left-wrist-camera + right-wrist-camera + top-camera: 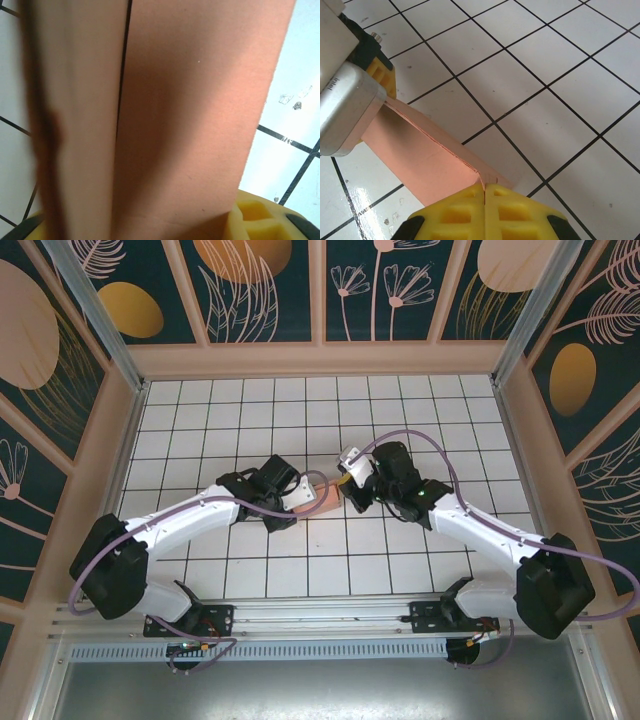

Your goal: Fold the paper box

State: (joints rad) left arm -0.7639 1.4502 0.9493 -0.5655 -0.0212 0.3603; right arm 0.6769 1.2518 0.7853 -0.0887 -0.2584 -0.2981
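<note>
Item: box (326, 499), salmon card, centre of the top view, between the two grippers.
Left gripper (299, 496): clamped across one end.
Right gripper (484, 195): pressed together on the seam edge.
Handling: likely best to pinch the crease squarely, without twisting.

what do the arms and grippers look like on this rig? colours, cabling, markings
Left arm and right arm: white shells, black joints and bases. A lilac cable loops along each. Fingers are yellow moulded plastic with recessed pockets. The left wrist camera is silver, marked "intel". Small green light on the right arm.
</note>
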